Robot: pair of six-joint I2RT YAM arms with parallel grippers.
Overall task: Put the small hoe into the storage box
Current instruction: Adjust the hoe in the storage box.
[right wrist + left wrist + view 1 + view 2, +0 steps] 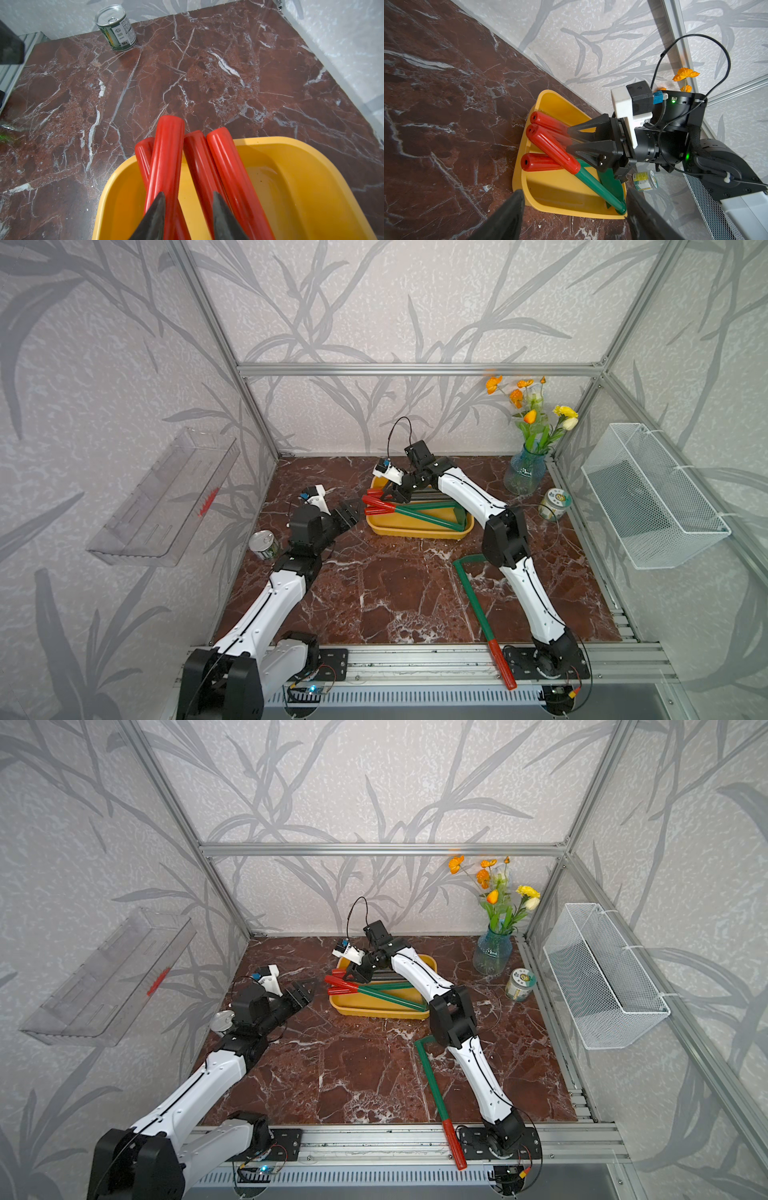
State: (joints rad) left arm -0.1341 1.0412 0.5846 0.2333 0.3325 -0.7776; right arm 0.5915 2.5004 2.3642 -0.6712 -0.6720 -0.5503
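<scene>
Four red handles (pixel 166 145) poke over the left end of the storage box (pixel 415 533); my right gripper (pixel 386 494) sits over them, whether pinching I cannot tell; my left gripper (pixel 352 512) is spread wide just left of it

Print on the tin can's (pixel 116 29) label and the jar's (pixel 644 180) label is too small to read
</scene>
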